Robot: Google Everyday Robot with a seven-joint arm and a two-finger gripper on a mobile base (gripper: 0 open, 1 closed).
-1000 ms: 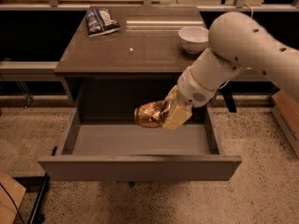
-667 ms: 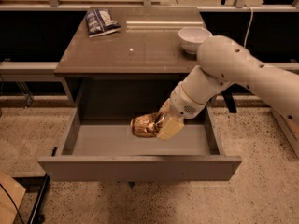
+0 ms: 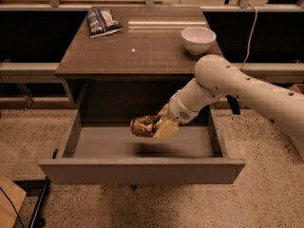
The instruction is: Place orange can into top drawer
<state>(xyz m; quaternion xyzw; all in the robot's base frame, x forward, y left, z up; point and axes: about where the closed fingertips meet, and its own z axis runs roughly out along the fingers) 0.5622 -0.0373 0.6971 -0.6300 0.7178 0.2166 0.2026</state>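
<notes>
Since the frame a second earlier, the arm had dropped and swung slightly left, carrying the orange can (image 3: 142,126) from level with the cabinet opening down into the space of the top drawer (image 3: 142,171). The gripper (image 3: 156,127) was clamped on the right-hand end of the can, with a pale finger (image 3: 165,129) across its near side.

The can stuck out to the left of the gripper, its long axis roughly level and running left to right. It hung over the middle of the drawer floor, within all four walls. It seemed to be clear of the floor: a dark shadow lay on the grey bottom just below it, and no contact showed.

The drawer stood pulled fully out toward the near side. On the brown worktop (image 3: 137,56) above, a blue-and-white snack bag (image 3: 102,22) lay at the far left and a white bowl (image 3: 198,39) sat at the far right, both well apart from the can.

Judged from this, the placing was nearly done. What remained was a short straight descent and a release.
</notes>
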